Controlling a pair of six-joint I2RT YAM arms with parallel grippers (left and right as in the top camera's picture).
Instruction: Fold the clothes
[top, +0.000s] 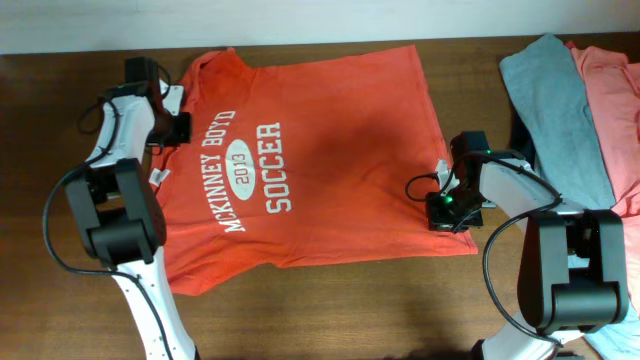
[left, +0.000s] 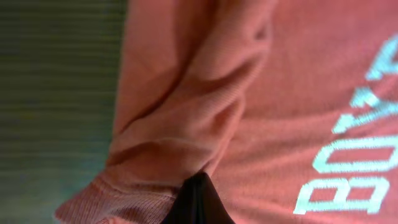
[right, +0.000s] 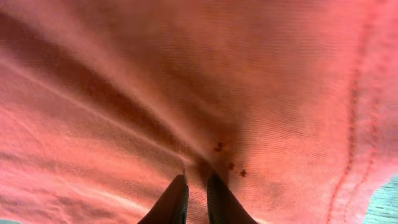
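While both jaws pinch its edges, the orange-red T-shirt lies between.

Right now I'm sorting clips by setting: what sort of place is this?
Probably a robot lab's laundry-folding bench: a wooden table, the left end effector and right end effector pinching an orange-red T-shirt spread flat, a grey shirt and salmon-pink shirt alongside.

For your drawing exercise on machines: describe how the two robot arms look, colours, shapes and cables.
The left arm and right arm have white curved links joined by boxy black housings. Thin black cables loop beside each. A green light glows near the right wrist. The right gripper is dark and tapered.
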